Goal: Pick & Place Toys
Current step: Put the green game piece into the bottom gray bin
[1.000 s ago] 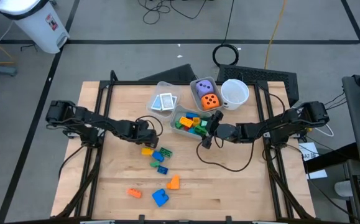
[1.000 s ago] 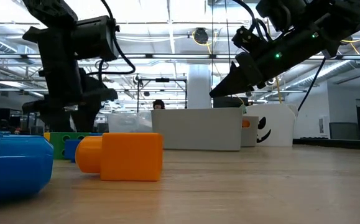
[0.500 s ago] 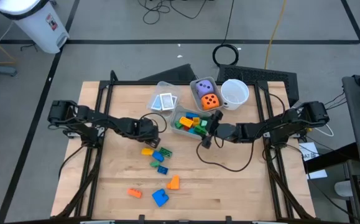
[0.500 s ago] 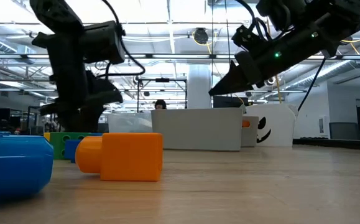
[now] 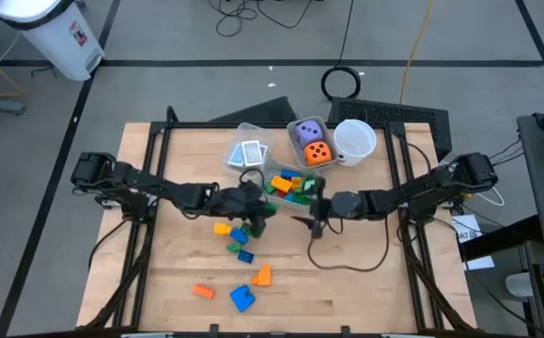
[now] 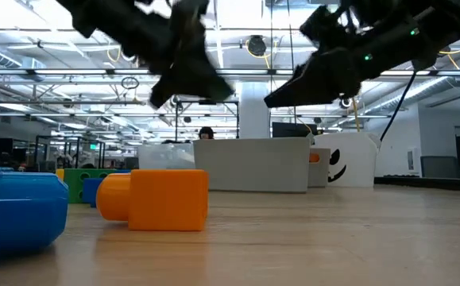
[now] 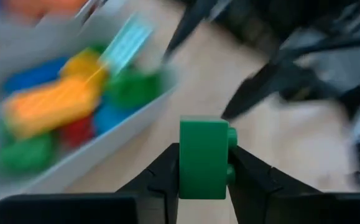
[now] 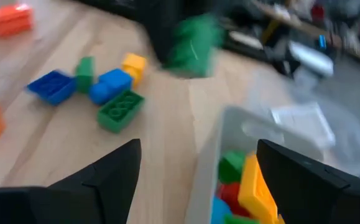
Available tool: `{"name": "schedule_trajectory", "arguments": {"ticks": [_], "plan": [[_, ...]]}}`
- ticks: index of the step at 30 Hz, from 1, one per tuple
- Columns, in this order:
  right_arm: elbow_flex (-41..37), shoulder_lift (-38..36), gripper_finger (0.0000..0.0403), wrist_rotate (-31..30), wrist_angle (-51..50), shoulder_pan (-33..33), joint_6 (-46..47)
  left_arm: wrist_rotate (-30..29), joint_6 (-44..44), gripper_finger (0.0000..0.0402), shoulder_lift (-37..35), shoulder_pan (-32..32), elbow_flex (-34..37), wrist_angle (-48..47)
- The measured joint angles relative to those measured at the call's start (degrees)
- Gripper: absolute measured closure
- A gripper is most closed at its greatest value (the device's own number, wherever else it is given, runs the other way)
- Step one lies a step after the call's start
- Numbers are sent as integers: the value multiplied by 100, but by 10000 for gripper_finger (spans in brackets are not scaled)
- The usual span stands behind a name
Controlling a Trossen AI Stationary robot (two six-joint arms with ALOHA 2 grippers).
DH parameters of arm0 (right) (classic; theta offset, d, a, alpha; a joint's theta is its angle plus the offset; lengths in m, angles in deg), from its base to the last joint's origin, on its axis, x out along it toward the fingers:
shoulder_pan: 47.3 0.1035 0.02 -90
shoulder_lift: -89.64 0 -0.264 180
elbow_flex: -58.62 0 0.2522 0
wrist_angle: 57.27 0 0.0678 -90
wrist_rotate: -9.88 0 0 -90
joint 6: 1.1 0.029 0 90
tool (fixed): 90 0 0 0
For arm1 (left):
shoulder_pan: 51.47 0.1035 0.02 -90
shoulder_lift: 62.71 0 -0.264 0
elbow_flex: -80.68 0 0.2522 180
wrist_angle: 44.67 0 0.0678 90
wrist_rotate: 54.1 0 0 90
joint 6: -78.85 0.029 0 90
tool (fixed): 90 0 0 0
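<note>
Now my left gripper (image 7: 203, 163) is clamped on a green block (image 7: 203, 158) near the bin (image 5: 270, 175); right gripper (image 5: 311, 218) gapes alongside.

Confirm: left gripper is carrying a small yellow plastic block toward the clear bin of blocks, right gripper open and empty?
Not quite: the small plastic block clamped in the left gripper is green, not yellow, as the left wrist view shows. The rest holds: it is beside the clear plastic bin of blocks, and the right gripper is open and empty.
</note>
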Motion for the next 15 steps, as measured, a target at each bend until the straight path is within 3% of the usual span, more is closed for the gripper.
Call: {"name": "schedule_trajectory", "arguments": {"ticks": [5, 11, 15], "plan": [[-2, 4, 118, -173, 595, 504, -1362, 100, 195, 295, -2, -124, -2, 1119], [-2, 115, 132, -1138, 1685, 956, -2396, 206, -17, 293, -2, -230, -2, 1536], [1, 348, 139, -1235, 2247, 1064, -2802, 208, -132, 291, 61, -290, -2, 1800]]}}
